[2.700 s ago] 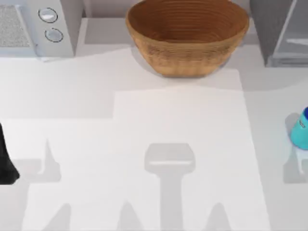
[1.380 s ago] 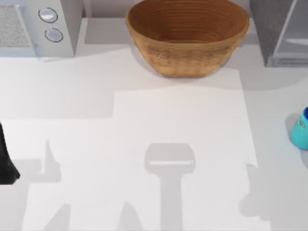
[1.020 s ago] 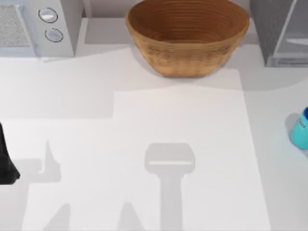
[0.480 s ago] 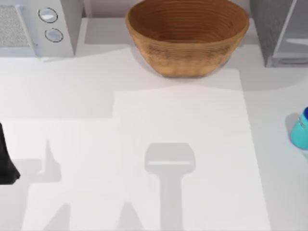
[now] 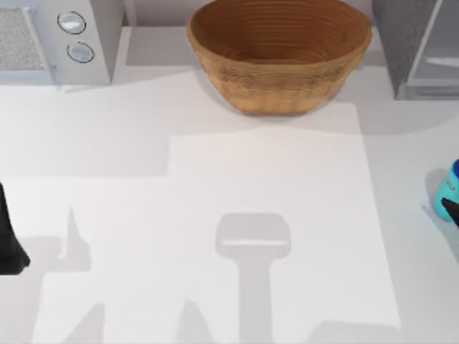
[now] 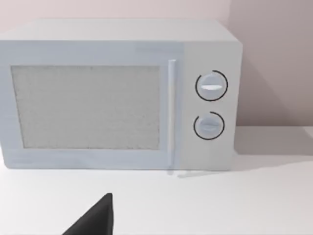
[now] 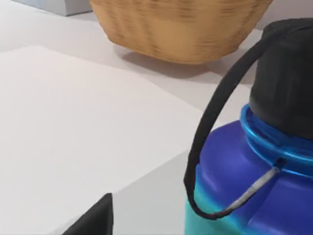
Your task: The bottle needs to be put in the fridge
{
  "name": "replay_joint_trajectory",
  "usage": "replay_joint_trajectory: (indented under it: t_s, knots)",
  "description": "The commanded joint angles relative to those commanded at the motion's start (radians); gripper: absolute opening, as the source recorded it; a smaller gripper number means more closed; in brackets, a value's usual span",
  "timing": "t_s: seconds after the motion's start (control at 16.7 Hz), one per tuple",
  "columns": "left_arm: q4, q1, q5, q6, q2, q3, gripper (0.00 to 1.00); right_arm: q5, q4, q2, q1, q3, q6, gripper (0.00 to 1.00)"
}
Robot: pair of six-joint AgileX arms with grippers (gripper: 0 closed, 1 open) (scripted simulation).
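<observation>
One bottle (image 5: 447, 192) stands upright on the table (image 5: 215, 158) at its far right edge, well in front of the fridge (image 5: 416, 46), which sits in the back right corner with its pale inside facing the table. A basket (image 5: 280, 54) stands just left of the fridge, apart from it, and a microwave (image 5: 50, 39) with two round knobs sits far to the left of the basket, in the back left corner. Close up from the right wrist, the bottle (image 7: 254, 171) has a dark cap with a loop strap. The right gripper (image 5: 452, 209) is a dark tip just beside the bottle's near side; whether its fingers are spread or closed cannot be told. The left gripper (image 5: 11, 244) rests parked at the table's left edge, well in front of the microwave (image 6: 117, 93).
</observation>
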Motion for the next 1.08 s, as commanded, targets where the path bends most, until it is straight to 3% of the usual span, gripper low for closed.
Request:
replay_joint_trajectory:
  t_s: [0.36,1.08]
  knots:
    - [0.0,0.0,0.0,0.0,0.0,0.0,1.0,0.038,0.029,0.018,0.038,0.009,0.023,1.0]
    - [0.0,0.0,0.0,0.0,0.0,0.0,1.0,0.038,0.029,0.018,0.038,0.009,0.023,0.1]
